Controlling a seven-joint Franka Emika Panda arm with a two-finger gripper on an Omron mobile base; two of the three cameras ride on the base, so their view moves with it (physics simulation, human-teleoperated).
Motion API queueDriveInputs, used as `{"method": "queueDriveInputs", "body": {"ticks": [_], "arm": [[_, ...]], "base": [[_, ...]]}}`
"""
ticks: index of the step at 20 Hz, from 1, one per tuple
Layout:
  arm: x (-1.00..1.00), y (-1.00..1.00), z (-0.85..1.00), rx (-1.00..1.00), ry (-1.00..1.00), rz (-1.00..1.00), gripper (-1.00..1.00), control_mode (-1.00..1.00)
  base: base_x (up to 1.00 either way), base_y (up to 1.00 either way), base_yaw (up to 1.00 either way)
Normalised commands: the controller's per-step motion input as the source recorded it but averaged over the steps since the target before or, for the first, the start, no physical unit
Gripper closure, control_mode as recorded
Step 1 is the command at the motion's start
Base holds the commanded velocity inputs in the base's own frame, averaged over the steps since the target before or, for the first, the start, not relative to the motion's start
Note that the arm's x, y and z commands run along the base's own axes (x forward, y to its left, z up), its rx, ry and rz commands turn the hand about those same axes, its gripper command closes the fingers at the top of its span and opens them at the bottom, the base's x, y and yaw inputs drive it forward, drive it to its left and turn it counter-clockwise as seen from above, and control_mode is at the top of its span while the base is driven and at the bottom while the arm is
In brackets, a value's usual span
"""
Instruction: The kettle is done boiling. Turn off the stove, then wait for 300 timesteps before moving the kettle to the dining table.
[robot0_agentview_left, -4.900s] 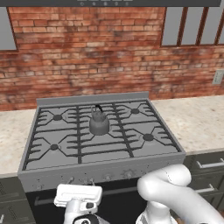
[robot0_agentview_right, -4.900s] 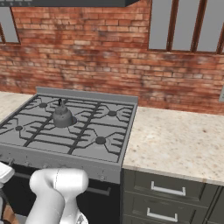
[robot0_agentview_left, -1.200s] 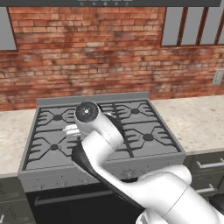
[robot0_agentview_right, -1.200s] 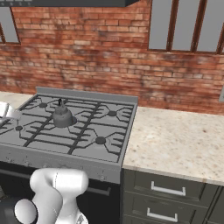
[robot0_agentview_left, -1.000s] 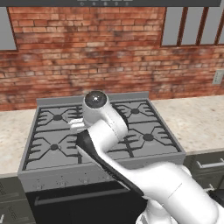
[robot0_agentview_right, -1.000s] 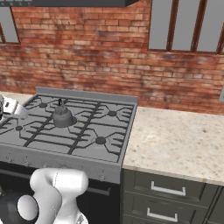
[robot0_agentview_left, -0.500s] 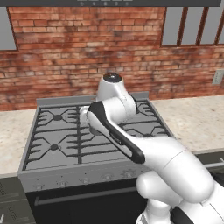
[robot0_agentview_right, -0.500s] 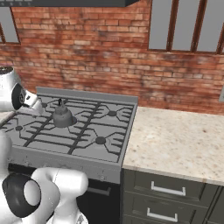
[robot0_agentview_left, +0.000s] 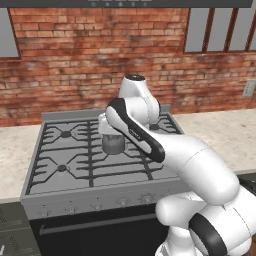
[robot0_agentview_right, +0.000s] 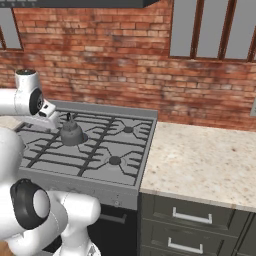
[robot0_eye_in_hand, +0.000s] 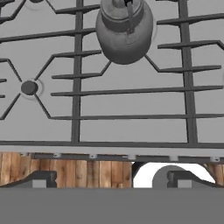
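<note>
Grey steel stove (robot0_agentview_left: 95, 165) below me, arm swung up over its grates.

I see the stove set against the brick wall (robot0_agentview_right: 100, 60), with beige stone counter (robot0_agentview_right: 200, 160) to its right. My gripper (robot0_eye_in_hand: 109, 183) hangs above the front edge, its fingertips (robot0_eye_in_hand: 40, 179) spread wide with nothing between them. Smallest, the kettle (robot0_eye_in_hand: 124, 30) sits on a middle burner grate, ahead of the gripper and well apart from it.
</note>
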Motion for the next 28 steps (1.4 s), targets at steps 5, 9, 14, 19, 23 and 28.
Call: {"method": "queueDriveInputs", "body": {"ticks": [5,9,14,19,23,28], "arm": [[0.02,-0.22,0.00,-0.01,0.00,0.03,-1.00,-1.00],[0.04,-0.21,0.00,-0.01,0.00,0.10,-1.00,-1.00],[0.07,-0.18,0.00,0.00,0.00,0.13,-1.00,-1.00],[0.23,-0.17,-0.01,0.00,0.00,0.15,-1.00,-1.00],[0.34,-0.08,-0.02,0.00,0.00,0.16,-1.00,-1.00],[0.41,0.00,-0.07,0.00,0.00,0.12,-1.00,-1.00]], "base": [[0.00,0.00,0.00],[0.00,0.00,0.00],[0.00,0.00,0.00],[0.00,0.00,0.00],[0.00,0.00,0.00],[0.00,0.00,0.00]]}}
